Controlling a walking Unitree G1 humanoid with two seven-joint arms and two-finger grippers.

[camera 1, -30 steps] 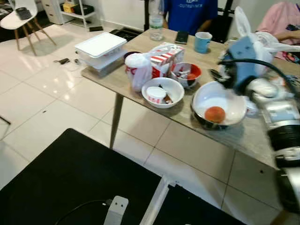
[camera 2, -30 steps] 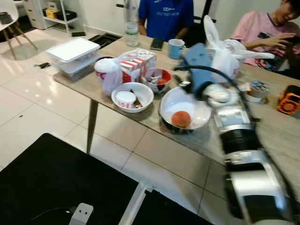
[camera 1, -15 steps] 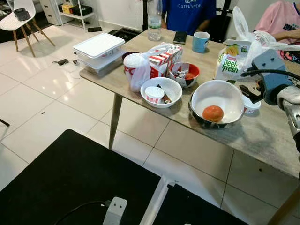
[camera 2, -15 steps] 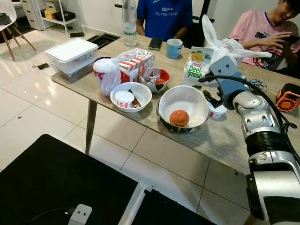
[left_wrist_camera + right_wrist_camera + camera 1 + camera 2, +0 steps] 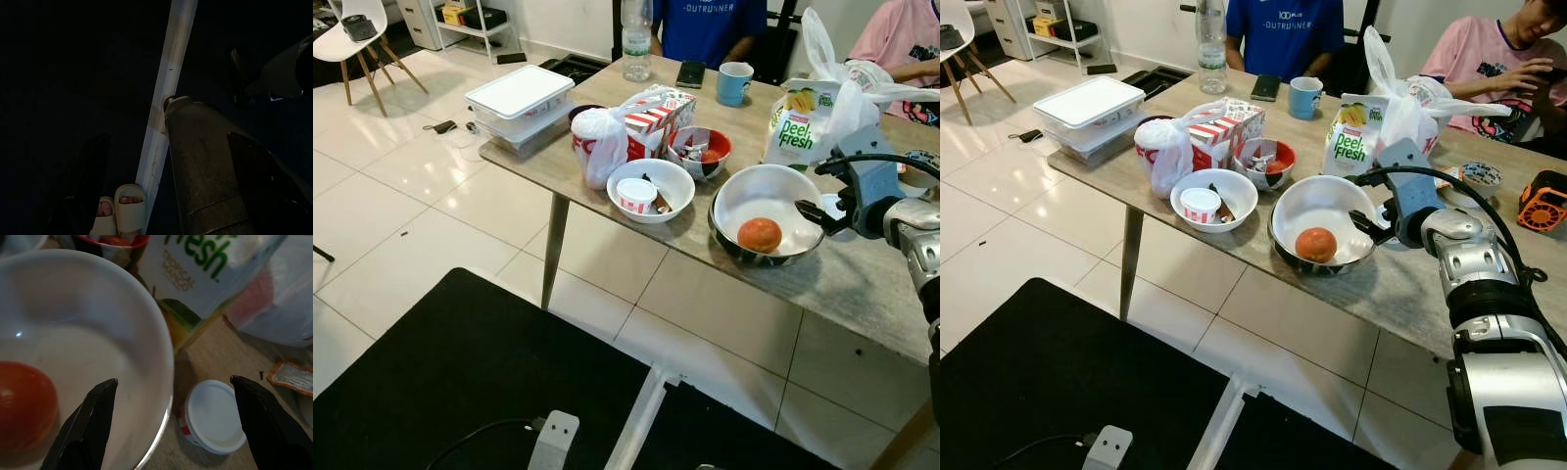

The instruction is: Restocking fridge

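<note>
1. Right gripper (image 5: 1368, 223) is hovering at the right rim of the big bowl (image 5: 1307, 211), and I am seeing its fingers (image 5: 93, 416) spread wide, gripping nothing: one over the bowl's inside, the other past the rim above a small white-lidded cup (image 5: 215, 415).
2. Tomato (image 5: 1315, 244) is lying in the near part of the bowl, clear of the fingers.
3. Juice carton (image 5: 1351, 139) is standing upright just beyond the bowl, touching a white plastic bag (image 5: 1408, 103).
4. Left of the bowl I am reading a smaller white bowl (image 5: 661, 186) holding a cup, a red bowl (image 5: 702, 152) behind it, and stacked containers (image 5: 520, 108) at the table's (image 5: 862, 284) far left corner.
5. Left arm is hanging idle in the dark; I cannot tell its fingers' state.
6. Two people are sitting at the far side.
</note>
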